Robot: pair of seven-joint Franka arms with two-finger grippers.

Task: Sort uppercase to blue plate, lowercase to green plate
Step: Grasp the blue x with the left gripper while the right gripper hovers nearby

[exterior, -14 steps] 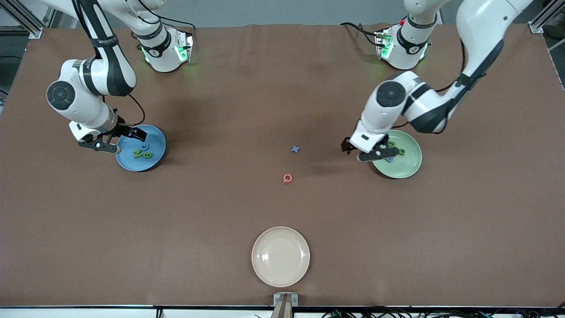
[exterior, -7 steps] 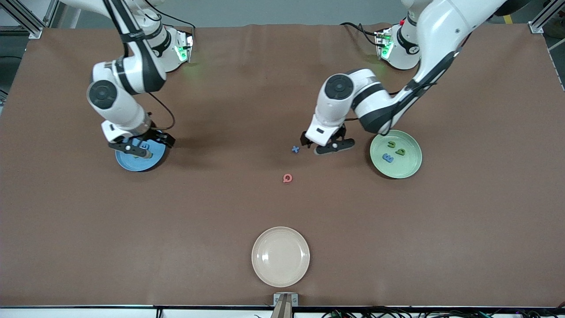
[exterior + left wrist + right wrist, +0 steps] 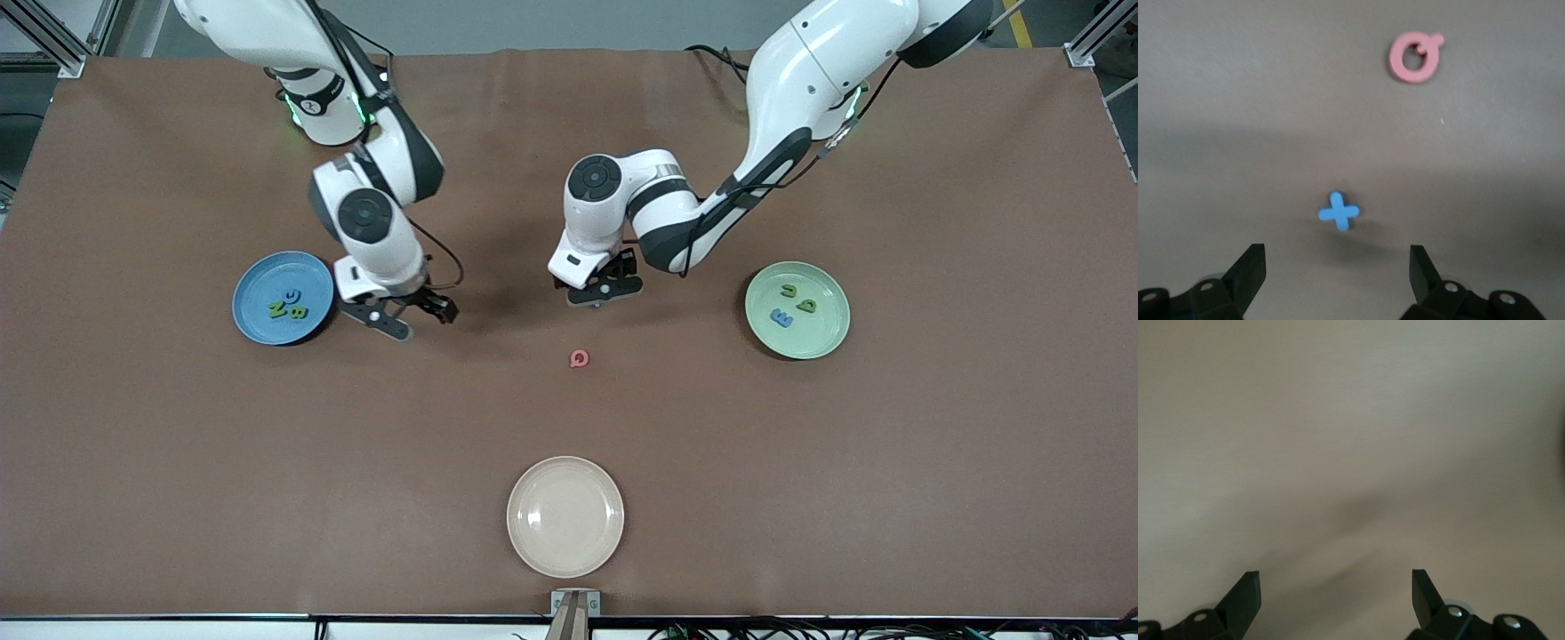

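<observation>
The left end effector (image 3: 603,292) (spread open) has moved over the tiny blue foam x (image 3: 1338,211); the right end effector (image 3: 397,316), open too, has left the round mid-blue plastic plate (image 3: 253,307).

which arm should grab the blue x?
Left. The left gripper hangs open right over the small blue foam x, which lies between its fingers in the left wrist view. The open right gripper sits beside the round blue plastic plate, over bare table.

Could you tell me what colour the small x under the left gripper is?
Blue; the x shows best in the left wrist view.
</observation>
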